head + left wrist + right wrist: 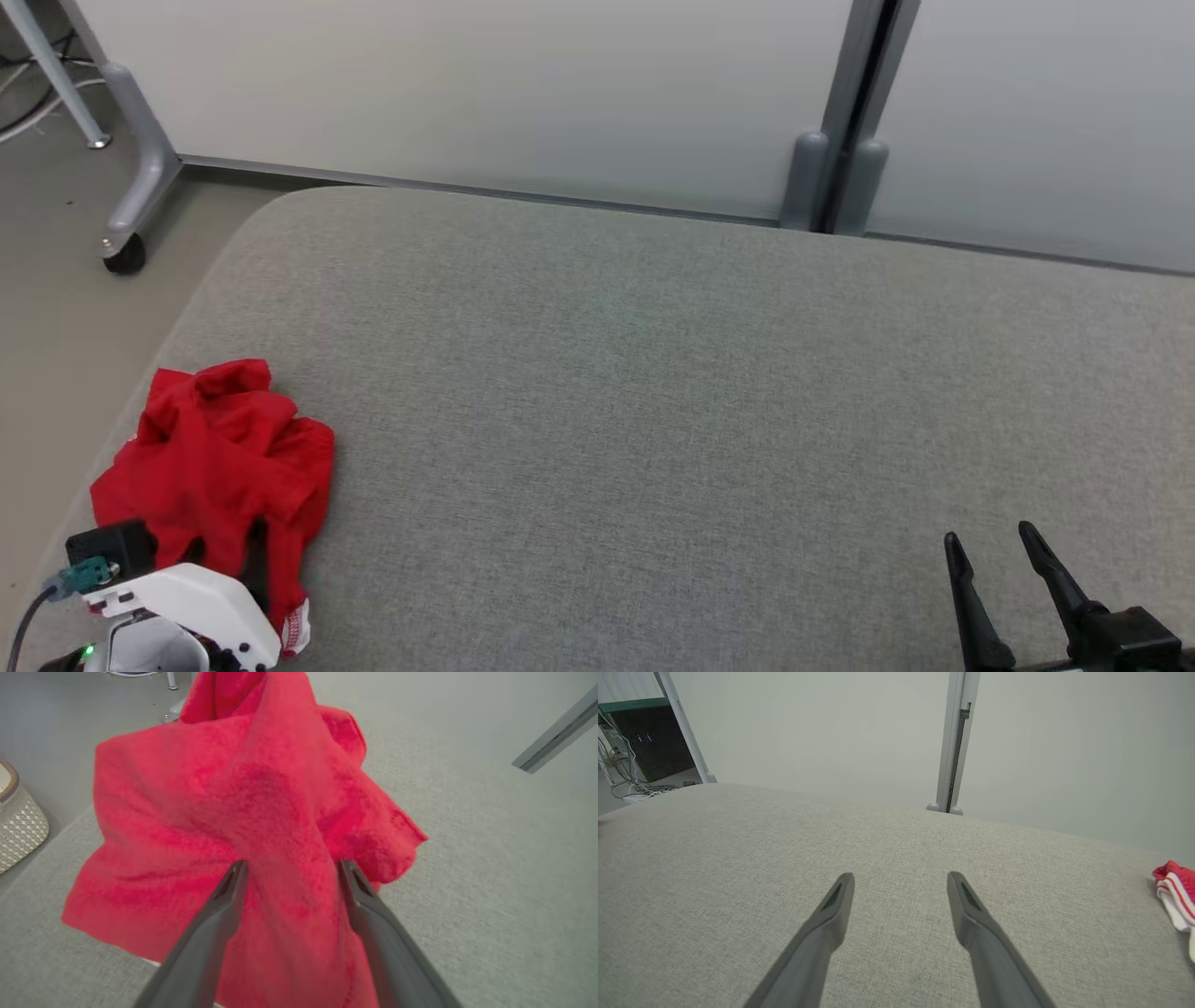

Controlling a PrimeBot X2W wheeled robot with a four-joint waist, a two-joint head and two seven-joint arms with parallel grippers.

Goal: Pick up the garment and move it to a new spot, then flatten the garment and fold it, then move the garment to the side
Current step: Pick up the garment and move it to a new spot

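**Head view:** A crumpled red garment (215,457) lies at the near left corner of a grey upholstered surface (653,373), close to its left edge, with a white striped hem showing at its near end. The left arm's white wrist housing (182,611) hangs over that end. At the lower right, the right gripper (990,537) sits above bare upholstery well apart from the cloth, its two dark fingers spread. A caster (123,254) on a grey frame stands on the floor beyond the far left corner, and frosted partition panels (467,93) stand behind.

**Left wrist view:** The left gripper (289,872) has its jaws wide, with a raised fold of the red fabric between the fingertips and not pinched. A woven basket (18,816) sits at the left edge.

**Right wrist view:** The right fingers stand wide apart over bare grey fabric, holding nothing. A red piece with white striped trim (1174,891) lies at the right edge, and a partition post (952,742) rises beyond.
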